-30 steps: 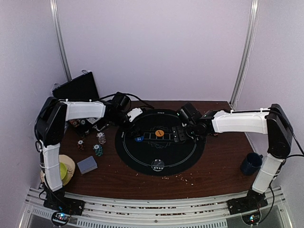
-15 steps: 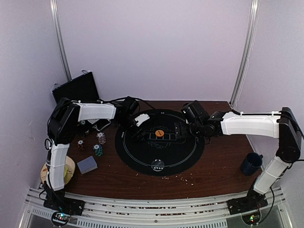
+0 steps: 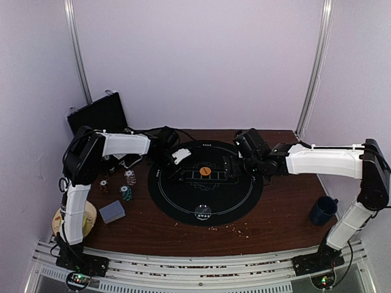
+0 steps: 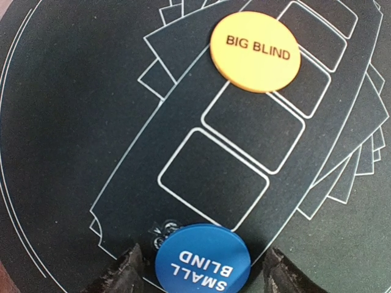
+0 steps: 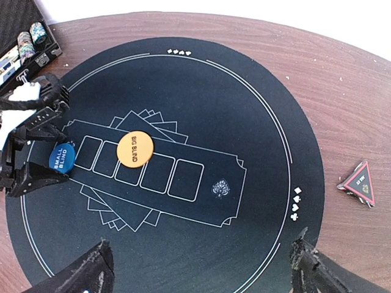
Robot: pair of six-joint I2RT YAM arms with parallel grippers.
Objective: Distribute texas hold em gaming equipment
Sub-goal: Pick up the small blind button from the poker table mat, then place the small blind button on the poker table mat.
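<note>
My left claw (image 4: 201,273) straddles the blue disc (image 4: 200,259) at nine o'clock on the mat (image 5: 256,122), fingers spread, touching nothing. My right claw (image 5: 201,270) hangs spread wide.

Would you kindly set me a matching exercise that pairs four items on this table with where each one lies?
Things:
1. BIG BLIND disc
2. SMALL BLIND disc
3. mug
4. deck of cards

Places:
A. on bare wood near the right edge of the table
B. between the open fingers of the left end effector, not touched by them
C. on bare wood to the left of the mat
D. lying across the mat's printed row of boxes

Pairs: 1-D, 2-B, 3-A, 4-C
</note>
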